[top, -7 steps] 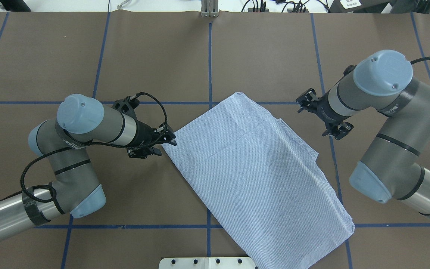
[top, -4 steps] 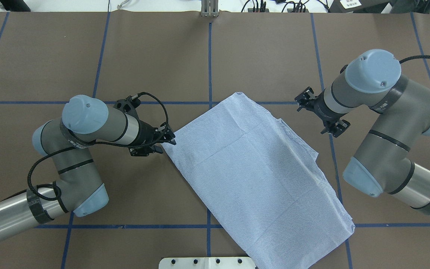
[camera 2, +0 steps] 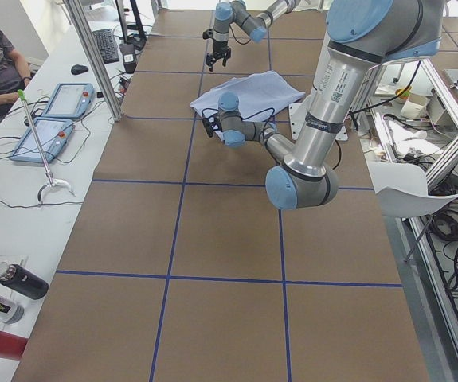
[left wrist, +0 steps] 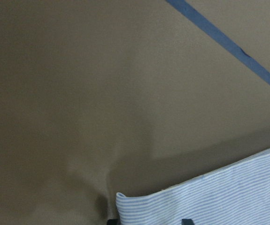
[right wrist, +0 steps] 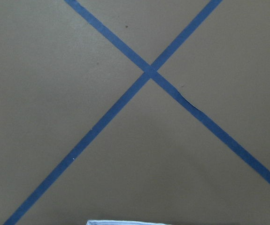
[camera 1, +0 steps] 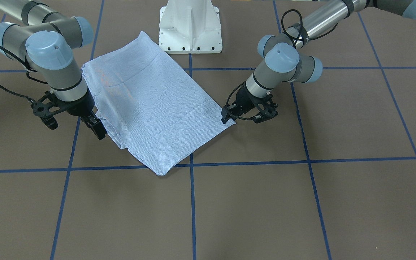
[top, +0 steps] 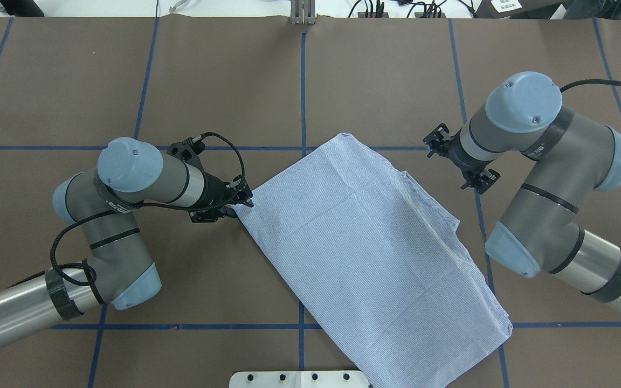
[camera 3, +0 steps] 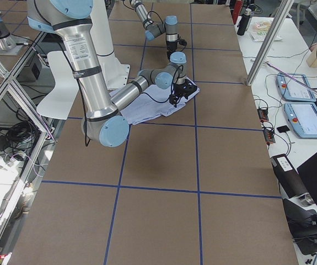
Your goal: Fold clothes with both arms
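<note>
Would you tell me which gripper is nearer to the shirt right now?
Left. The left gripper is at the shirt's corner; the right gripper hangs apart, beside its opposite edge.

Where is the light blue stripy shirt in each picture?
Front-facing: light blue striped folded shirt upper left of centre.
Overhead: shirt centre to lower right.
Exterior left: shirt top centre.
Exterior right: shirt upper middle.
Left wrist: shirt bottom right corner.
Right wrist: shirt sliver, bottom edge.
Landmark: white base plate beside shirt's corner, outer views.
</note>
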Controlling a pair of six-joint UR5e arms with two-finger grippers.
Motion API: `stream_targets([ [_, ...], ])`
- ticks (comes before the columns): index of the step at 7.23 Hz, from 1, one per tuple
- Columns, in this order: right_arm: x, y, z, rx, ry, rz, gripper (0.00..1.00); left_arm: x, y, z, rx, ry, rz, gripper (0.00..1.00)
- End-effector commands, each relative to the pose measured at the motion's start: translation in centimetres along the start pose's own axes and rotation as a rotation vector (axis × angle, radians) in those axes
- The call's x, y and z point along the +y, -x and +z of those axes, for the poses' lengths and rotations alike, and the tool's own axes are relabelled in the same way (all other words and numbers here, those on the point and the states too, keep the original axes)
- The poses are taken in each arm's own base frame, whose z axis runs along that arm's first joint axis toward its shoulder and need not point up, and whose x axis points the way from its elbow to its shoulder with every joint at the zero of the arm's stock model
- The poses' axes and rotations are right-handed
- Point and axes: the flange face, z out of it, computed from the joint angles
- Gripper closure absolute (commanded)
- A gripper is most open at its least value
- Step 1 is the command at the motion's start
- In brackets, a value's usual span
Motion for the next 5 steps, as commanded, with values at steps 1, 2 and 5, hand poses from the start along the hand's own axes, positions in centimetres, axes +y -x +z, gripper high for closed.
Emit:
stream_targets([
  [1,0.2,0.5,0.0,-0.003,0.0,0.0,0.0,-0.3,0.2,0.2,-0.005,-0.007,-0.003,0.64],
  [2,0.2,1.2,0.3,-0.001,0.0,0.006,0.0,-0.6,0.2,0.0,-0.004,-0.017,-0.005,1.0],
  [5,0.4,1.7,0.4,-0.002,0.0,0.011,0.0,-4.1,-0.4,-2.0,0.018,-0.092,0.073,1.0],
])
